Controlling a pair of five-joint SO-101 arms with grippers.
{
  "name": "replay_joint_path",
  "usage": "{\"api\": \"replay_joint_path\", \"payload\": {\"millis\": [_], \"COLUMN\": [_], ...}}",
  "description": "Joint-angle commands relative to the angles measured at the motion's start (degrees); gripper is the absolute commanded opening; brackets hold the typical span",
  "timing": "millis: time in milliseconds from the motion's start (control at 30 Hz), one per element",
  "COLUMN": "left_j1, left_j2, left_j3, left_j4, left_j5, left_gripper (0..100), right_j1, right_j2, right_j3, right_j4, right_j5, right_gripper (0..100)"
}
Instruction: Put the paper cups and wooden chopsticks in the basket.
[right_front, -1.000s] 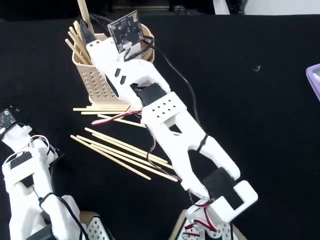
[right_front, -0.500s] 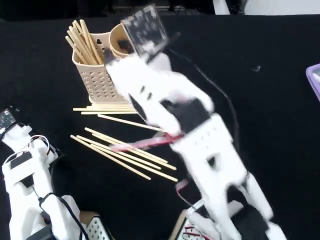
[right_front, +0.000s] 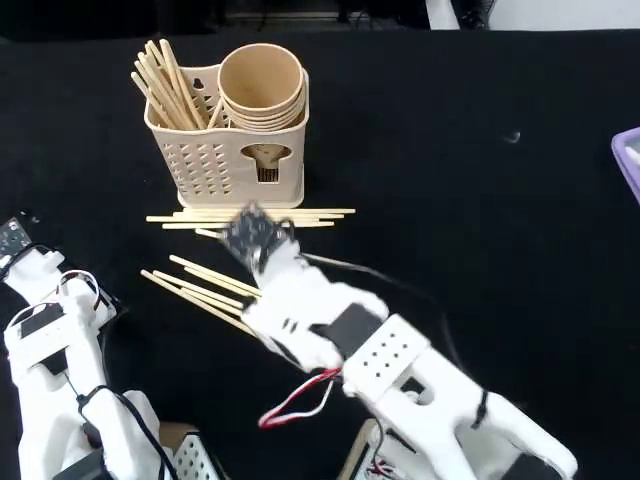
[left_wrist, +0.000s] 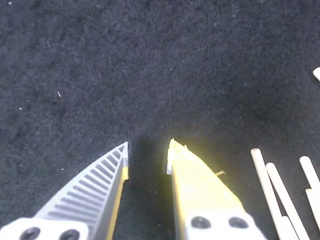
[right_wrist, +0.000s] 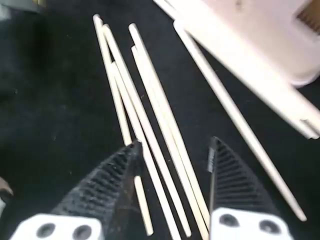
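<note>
with the paper cups (right_front: 262, 85) already stacked in the basket (right_front: 225, 165), the loose wooden chopsticks (right_wrist: 150, 115) lying just before it are taken up next: the right gripper (right_wrist: 175, 145) is held parted and empty above them, and lowering and closing on one is judged to be called for

Right arm (right_front: 395, 365) stretched out low from the near edge toward centre, wrist tipped down. Right claw (right_wrist: 175, 145) gapes wide, dark fingers spread, pointing downward. Left arm (right_front: 50, 350) folded back at the near-left corner. Left claw (left_wrist: 147, 145) points down, tips a narrow gap apart, gripping nothing.
</note>
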Motion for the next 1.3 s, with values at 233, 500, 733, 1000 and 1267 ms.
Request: {"api": "replay_joint_path", "payload": {"millis": [233,500,733,1000,1267], "left_j1": [0.8,0.8,0.8,0.8,0.8], "left_j2": [-1.2,-1.2,-1.2,-1.2,-1.2], "left_j3": [-0.2,-0.2,-0.2,-0.2,-0.2], "left_j4": [-0.4,-0.4,-0.4,-0.4,-0.4], "left_j5": [0.1,0.1,0.1,0.1,0.1], "left_gripper": [13,13,13,13,13], "right_j1": [2.2,2.5,2.4,2.6,3.8], "right_j2": [28.3,40.0,47.3,51.1,35.3], "right_j3": [-15.9,-26.9,-31.0,-33.2,-36.2], "right_j4": [-6.7,1.1,4.6,8.5,19.8], "right_j5": [3.6,3.7,12.1,19.1,18.9], "right_gripper": [20.8,20.8,20.8,2.7,1.0]}}
